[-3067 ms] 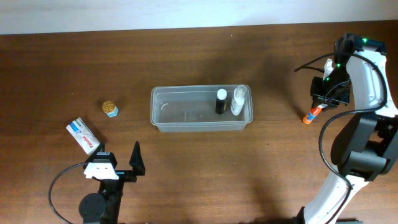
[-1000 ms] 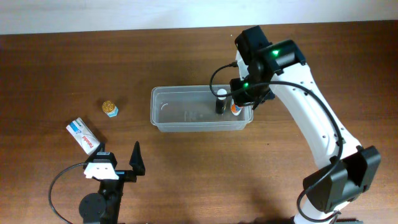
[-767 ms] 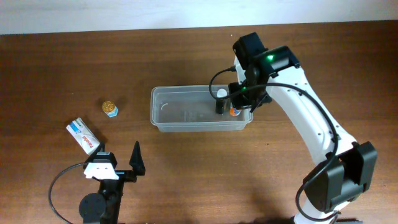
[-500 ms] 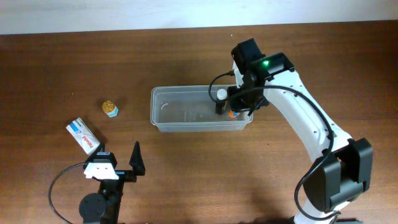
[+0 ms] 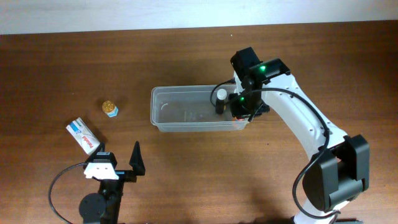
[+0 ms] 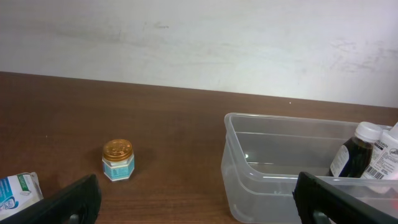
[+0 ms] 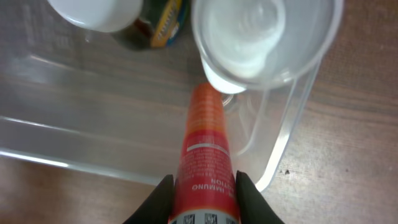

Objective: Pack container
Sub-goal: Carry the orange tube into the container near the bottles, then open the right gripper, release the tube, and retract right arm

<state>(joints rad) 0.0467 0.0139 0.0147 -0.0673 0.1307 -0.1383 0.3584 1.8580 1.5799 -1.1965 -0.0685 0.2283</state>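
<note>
The container (image 5: 186, 89) is a clear plastic tub at the table's middle. Inside its right end stands a dark bottle with a white cap (image 5: 221, 99), and the right wrist view shows a white bottle (image 7: 242, 37) beside it. My right gripper (image 5: 244, 109) hangs over that right end, shut on a red tube (image 7: 205, 149) that points down into the tub by the white bottle. The jaws press on both sides of the tube at the right gripper (image 7: 204, 186). My left gripper (image 5: 118, 163) rests open near the front left, facing the container (image 6: 261, 180), with nothing between its fingers.
A small jar with a gold lid (image 5: 110, 108) stands left of the tub, also visible as the jar (image 6: 118, 160) from the left wrist. A white and blue box (image 5: 83, 135) lies near the left gripper. The back wall runs along the table's far edge.
My right arm has carried the red tube from the table's right side to over the tub's right end. The left arm has not moved.
</note>
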